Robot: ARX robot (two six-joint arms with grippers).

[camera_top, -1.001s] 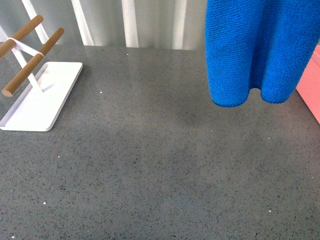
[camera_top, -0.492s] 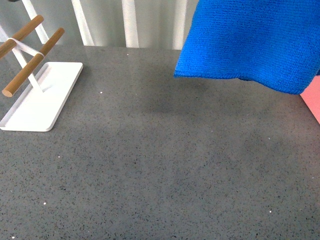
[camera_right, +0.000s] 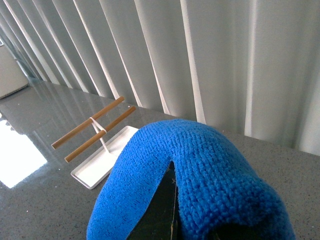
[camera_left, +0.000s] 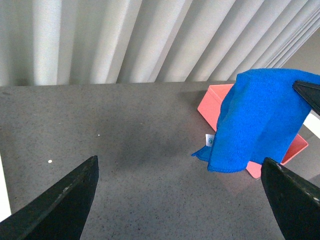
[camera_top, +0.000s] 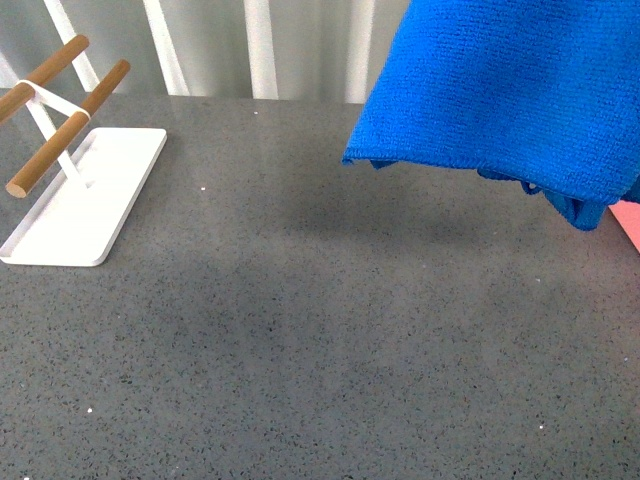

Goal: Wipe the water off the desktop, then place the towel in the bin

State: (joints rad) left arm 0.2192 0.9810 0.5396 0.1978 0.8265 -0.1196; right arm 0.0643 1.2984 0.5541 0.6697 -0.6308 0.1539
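Observation:
The bright blue towel [camera_top: 510,90] hangs in the air at the upper right of the front view, above the dark grey speckled desktop [camera_top: 300,330]. My right gripper is shut on the towel [camera_right: 200,185], which drapes over and hides its jaws in the right wrist view. In the left wrist view the towel [camera_left: 260,125] hangs over the near side of the salmon-pink bin [camera_left: 212,107], its white tag [camera_left: 209,140] showing. A sliver of the bin [camera_top: 630,218] shows at the front view's right edge. My left gripper [camera_left: 182,200] is open and empty above the desktop.
A flat white tray [camera_top: 90,200] with wooden rods [camera_top: 65,125] stands at the back left; it also shows in the right wrist view [camera_right: 102,157]. Pale pleated curtains [camera_top: 260,45] run along the desktop's far edge.
The towel has swung from hanging straight down to spread wide and tilted, its lower edge lifted and shifted left. It has dropped a little in the last half second.

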